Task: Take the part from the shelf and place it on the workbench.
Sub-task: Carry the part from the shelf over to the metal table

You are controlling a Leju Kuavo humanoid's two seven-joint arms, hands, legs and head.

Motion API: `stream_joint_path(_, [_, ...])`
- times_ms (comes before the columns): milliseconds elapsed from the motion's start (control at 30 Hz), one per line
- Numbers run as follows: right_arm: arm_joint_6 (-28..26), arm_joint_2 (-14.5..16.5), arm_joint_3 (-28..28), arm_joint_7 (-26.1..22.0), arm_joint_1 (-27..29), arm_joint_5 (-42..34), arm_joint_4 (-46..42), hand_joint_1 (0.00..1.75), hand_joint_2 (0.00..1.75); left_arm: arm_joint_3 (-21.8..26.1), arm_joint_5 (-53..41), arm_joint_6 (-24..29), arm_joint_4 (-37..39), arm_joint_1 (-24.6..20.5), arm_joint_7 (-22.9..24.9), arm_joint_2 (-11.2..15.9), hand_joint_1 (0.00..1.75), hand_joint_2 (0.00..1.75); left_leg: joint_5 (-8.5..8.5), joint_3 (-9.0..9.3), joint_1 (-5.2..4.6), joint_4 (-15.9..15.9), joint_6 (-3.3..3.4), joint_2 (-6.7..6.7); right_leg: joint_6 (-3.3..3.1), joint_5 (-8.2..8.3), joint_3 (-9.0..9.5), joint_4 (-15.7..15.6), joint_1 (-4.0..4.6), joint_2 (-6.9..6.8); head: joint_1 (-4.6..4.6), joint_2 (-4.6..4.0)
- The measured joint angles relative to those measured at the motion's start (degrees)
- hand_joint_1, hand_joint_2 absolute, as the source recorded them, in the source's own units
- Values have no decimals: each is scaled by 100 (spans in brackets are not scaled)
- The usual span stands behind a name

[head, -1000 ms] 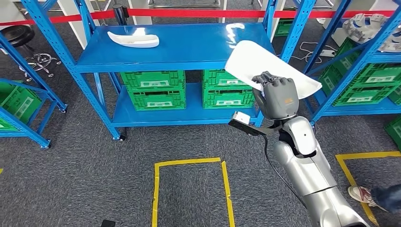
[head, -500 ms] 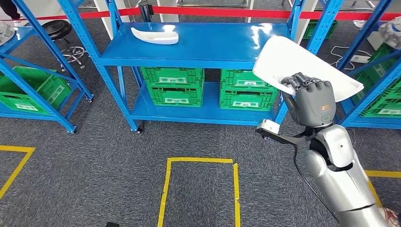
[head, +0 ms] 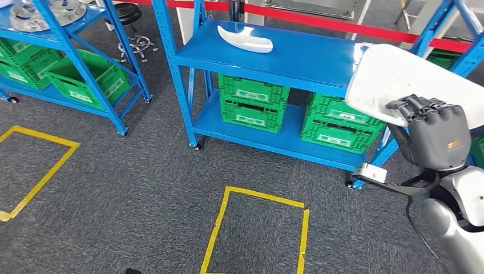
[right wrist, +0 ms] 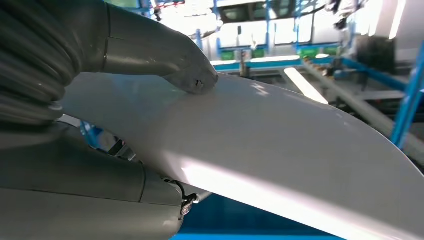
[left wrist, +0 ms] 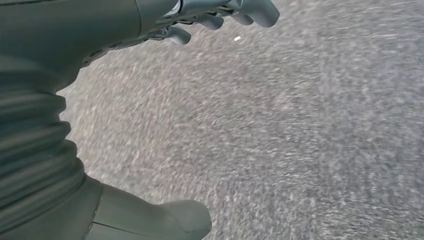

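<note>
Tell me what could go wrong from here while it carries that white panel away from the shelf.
1. The right hand grips the white panel at one edge, thumb pressed on its smooth face; the wide panel could slip or swing.
2. The panel's far end hangs close to the blue shelf upright and could clip it during a turn.
3. The panel covers part of the head view, possibly hiding obstacles on that side.

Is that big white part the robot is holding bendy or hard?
Probably hard: the white part sticks out past the right hand without drooping. Its glossy surface may be slippery, and one hand carrying it suggests it's fairly light.
</note>
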Motion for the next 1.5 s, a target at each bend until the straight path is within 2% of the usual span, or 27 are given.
stream_joint_path(33, [0, -72, -38, -12, 35, -51, -22, 175, 175, -1, -3, 1, 3, 15, 12, -9, 0, 175, 0, 0, 2, 14, -2, -87, -4, 160, 65, -176, -4, 11, 1, 0])
stream_joint_path(67, [8, -153, -91, -25, 46, -112, -51, 175, 175, -1, -10, 1, 6, 26, 33, -16, 0, 175, -1, -3, 5, 33, -9, -173, -7, 388, 237, -559, -14, 77, 2, 0])
stream_joint_path(100, [16, -225, -147, -35, 42, -164, -78, 175, 175, -1, -22, 1, 8, 29, 60, -21, 0, 175, -3, -14, 3, 57, -27, -253, -7, 550, 413, -954, -30, 225, 2, 0])
stream_joint_path(167, [24, -335, -247, -26, 42, -203, -125, 175, 175, -1, -43, 1, 9, 25, 104, -25, 0, 175, 12, -64, 5, 86, -93, -412, -23, 722, 639, -1481, -38, 431, 2, 0])
stream_joint_path(200, [22, -358, -275, -5, 48, -182, -141, 175, 175, -1, -48, 1, 9, 27, 113, -26, 0, 175, 30, -91, 10, 82, -137, -484, -43, 711, 651, -1531, -29, 453, 3, 0])
stream_joint_path(267, [18, -370, -305, 39, 51, -107, -175, 175, 175, -1, -35, 3, 9, 44, 114, -28, 0, 175, 63, -145, 19, 70, -213, -570, -110, 749, 656, -1559, -27, 297, 2, 0])
stream_joint_path(333, [14, -373, -321, 54, 46, -58, -202, 175, 175, -1, -22, 8, 10, 54, 114, -43, 0, 175, -67, -266, -3, 272, -268, -315, -188, 779, 674, -1599, -48, 142, -25, 0])
stream_joint_path(400, [7, -380, -355, 55, 70, -34, -228, 175, 175, -1, -23, 10, 13, 52, 120, -66, 0, 175, -414, -554, -2, 894, -310, 81, -232, 783, 680, -1614, -40, -14, -54, 0])
stream_joint_path(467, [4, -385, -409, 63, 149, -13, -280, 175, 175, -1, -35, 5, 16, 60, 130, -85, 0, 175, -682, -853, 31, 1554, -342, 224, -241, 775, 681, -1612, -29, -183, -56, 0])
stream_joint_path(500, [6, -385, -443, 76, 218, 5, -330, 175, 175, -1, -44, 2, 17, 72, 140, -93, 0, 175, -682, -887, 44, 1660, -350, 245, -241, 769, 683, -1611, -27, -272, -56, 0])
stream_joint_path(567, [11, -385, -520, 109, 371, 45, -456, 175, 175, -1, -57, 1, 18, 99, 161, -101, 0, 175, -407, -603, 54, 1185, -342, 315, -224, 750, 702, -1609, -27, -434, -57, 0])
stream_joint_path(633, [12, -385, -612, 133, 503, 71, -577, 175, 175, -1, -57, 0, 19, 111, 169, -111, 0, 175, -163, -158, 13, 396, -287, 616, -179, 717, 732, -1604, -6, -576, -57, 0])
stream_joint_path(700, [21, -385, -693, 125, 578, 100, -652, 175, 175, -1, -51, 0, 20, 121, 168, -133, 0, 175, -112, 15, -33, 55, -214, 765, -117, 695, 762, -1608, 23, -700, -54, 0])
stream_joint_path(767, [58, -386, -735, 91, 596, 137, -684, 175, 175, -1, -39, 1, 23, 151, 169, -154, 0, 175, -81, 3, -26, 24, -139, 599, -47, 680, 803, -1633, 21, -807, -53, 0])
stream_joint_path(800, [88, -387, -745, 69, 594, 147, -695, 175, 175, -1, -32, 1, 24, 166, 168, -167, 0, 175, -65, 20, -14, -8, -102, 527, -14, 643, 821, -1614, 9, -753, -51, 0])
stream_joint_path(867, [181, -415, -780, 17, 585, 120, -718, 175, 175, -1, -18, 0, 24, 166, 158, -187, 0, 175, -22, 76, 18, -71, -31, 387, 30, 403, 710, -1278, -19, -421, -43, 0])
stream_joint_path(933, [308, -498, -831, -62, 576, 4, -724, 175, 175, -1, -7, -3, 23, 136, 132, -207, 0, 175, -7, 69, 13, -75, 1, 234, 38, 38, 341, -517, -27, -93, -31, 0])
stream_joint_path(1000, [393, -596, -885, -139, 574, -135, -724, 175, 175, -1, 14, -7, 23, 116, 104, -226, 0, 175, -2, 57, 5, -60, 9, 55, 38, -89, 40, 16, -22, -13, -23, 0])
stream_joint_path(1033, [407, -632, -906, -165, 573, -182, -724, 175, 175, -1, 27, -7, 23, 113, 94, -233, 0, 175, -2, 55, 6, -46, 8, -34, 33, 15, 32, -20, -22, -1, -23, 0])
stream_joint_path(1067, [405, -656, -918, -180, 572, -200, -724, 175, 175, -1, 35, -8, 24, 112, 84, -239, 0, 175, -4, 56, 11, -27, 1, -119, 27, 217, 145, -296, -27, 23, -22, 0])
stream_joint_path(1100, [393, -670, -924, -191, 569, -202, -724, 175, 175, -1, 41, -9, 25, 109, 74, -244, 0, 175, -10, 53, 17, -3, -14, -204, 24, 448, 324, -712, -41, 97, -22, 0])
stream_joint_path(1167, [349, -683, -922, -197, 553, -171, -721, 175, 175, -1, 39, -10, 24, 100, 56, -252, 0, 175, -14, 13, 17, 46, -77, -360, 21, 709, 612, -1381, -67, 342, -21, 0])
stream_joint_path(1233, [318, -685, -915, -197, 525, -138, -714, 175, 175, -1, 37, -10, 24, 101, 46, -255, 0, 175, 12, -48, 20, 53, -164, -496, -14, 724, 662, -1545, -56, 425, -21, 0])
stream_joint_path(1300, [310, -685, -906, -197, 483, -122, -711, 175, 175, -1, 36, -10, 26, 116, 41, -253, 0, 175, 33, -102, 30, 51, -235, -569, -89, 756, 664, -1570, -57, 275, -21, 0])
stream_joint_path(1367, [307, -685, -899, -197, 446, -118, -711, 175, 175, -1, 36, -10, 27, 116, 43, -254, 0, 175, -131, -238, 9, 296, -284, -307, -172, 777, 683, -1605, -65, 121, -48, 0])
stream_joint_path(1433, [303, -683, -897, -198, 424, -115, -709, 175, 175, -1, 38, -10, 27, 103, 65, -257, 0, 175, -515, -562, 5, 987, -320, 87, -225, 773, 690, -1614, -37, -38, -74, 0])
stream_joint_path(1500, [293, -671, -881, -187, 386, -82, -689, 175, 175, 0, 44, -14, 27, 101, 92, -258, 0, 175, -766, -865, 19, 1637, -340, 224, -241, 764, 691, -1612, -16, -200, -75, 0])
